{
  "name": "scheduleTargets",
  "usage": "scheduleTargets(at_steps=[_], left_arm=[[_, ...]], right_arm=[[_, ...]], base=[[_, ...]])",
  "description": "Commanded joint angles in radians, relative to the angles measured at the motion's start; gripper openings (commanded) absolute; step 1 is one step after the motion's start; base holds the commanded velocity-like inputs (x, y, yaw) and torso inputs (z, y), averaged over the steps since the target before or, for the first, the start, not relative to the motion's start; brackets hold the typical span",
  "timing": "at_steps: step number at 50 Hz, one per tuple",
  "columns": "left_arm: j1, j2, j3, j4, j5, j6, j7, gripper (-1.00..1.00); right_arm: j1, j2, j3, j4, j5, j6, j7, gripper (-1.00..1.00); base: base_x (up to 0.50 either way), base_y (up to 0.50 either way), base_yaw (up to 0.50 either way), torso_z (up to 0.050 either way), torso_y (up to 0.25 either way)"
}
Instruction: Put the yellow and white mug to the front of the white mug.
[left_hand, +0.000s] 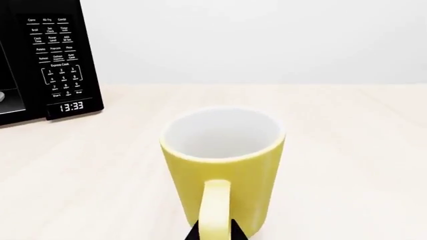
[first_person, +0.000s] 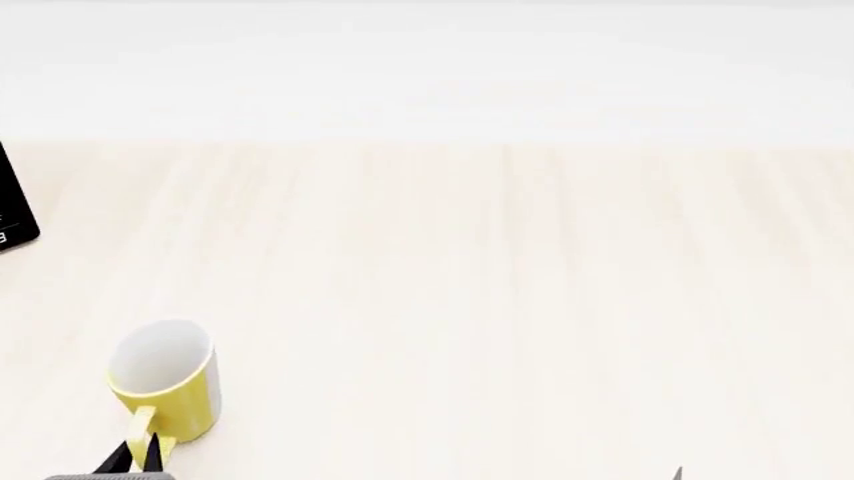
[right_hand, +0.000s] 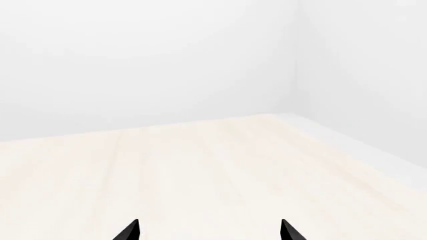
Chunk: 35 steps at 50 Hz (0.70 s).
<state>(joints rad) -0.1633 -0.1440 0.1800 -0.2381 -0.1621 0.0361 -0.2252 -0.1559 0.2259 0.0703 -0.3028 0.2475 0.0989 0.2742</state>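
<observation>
The left gripper (first_person: 138, 455) is seen at the near edge of the head view, its dark fingertips (left_hand: 197, 233) pressed against both sides of the yellow handle of the yellow and white mug (first_person: 166, 379). The right gripper (right_hand: 209, 231) is held spread, with nothing between its tips. The pale wooden counter (first_person: 507, 290) is shown stretching to a white wall. A black microwave (left_hand: 40, 60) is placed at its far left, its clock reading 13:33. The mug is stood upright on the counter's near left; the white mug is not seen in any view.
</observation>
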Motion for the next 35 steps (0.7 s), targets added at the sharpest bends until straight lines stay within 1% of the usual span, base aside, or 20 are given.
scheduleTargets(at_steps=[1,9,19,29,31,32,34,35], left_arm=[[0.003,-0.006,0.011,-0.004,-0.021,0.018,0.012,-1.0],[0.019,-0.021,0.006,0.041,-0.052,0.011,0.025,-1.0],[0.053,-0.04,-0.003,0.147,-0.083,-0.019,0.015,-1.0],[0.075,-0.075,0.0,0.294,-0.104,-0.067,0.012,-1.0],[0.067,-0.08,0.004,0.293,-0.104,-0.068,0.02,-1.0],[0.061,-0.081,0.001,0.292,-0.131,-0.072,0.038,-1.0],[0.034,-0.087,0.013,0.257,-0.095,-0.053,0.039,-1.0],[0.022,-0.089,0.012,0.252,-0.128,-0.064,0.066,-1.0]], right_arm=[[-0.002,0.005,-0.002,-0.002,0.004,0.001,0.008,1.0],[-0.005,0.007,-0.002,-0.006,0.009,-0.002,0.012,1.0],[-0.004,0.011,-0.006,-0.005,0.011,-0.003,0.016,1.0],[-0.005,0.014,-0.01,-0.006,0.014,-0.006,0.02,1.0],[-0.004,0.015,-0.011,-0.005,0.014,-0.006,0.021,1.0],[-0.004,0.015,-0.012,-0.004,0.015,-0.007,0.02,1.0],[-0.004,0.016,-0.013,-0.001,0.016,-0.009,0.02,1.0],[-0.003,0.016,-0.013,0.0,0.015,-0.008,0.021,1.0]], base=[[0.0,0.0,0.0,0.0,0.0],[0.0,0.0,0.0,0.0,0.0],[0.0,0.0,0.0,0.0,0.0],[0.0,0.0,0.0,0.0,0.0],[0.0,0.0,0.0,0.0,0.0],[0.0,0.0,0.0,0.0,0.0],[0.0,0.0,0.0,0.0,0.0],[0.0,0.0,0.0,0.0,0.0]])
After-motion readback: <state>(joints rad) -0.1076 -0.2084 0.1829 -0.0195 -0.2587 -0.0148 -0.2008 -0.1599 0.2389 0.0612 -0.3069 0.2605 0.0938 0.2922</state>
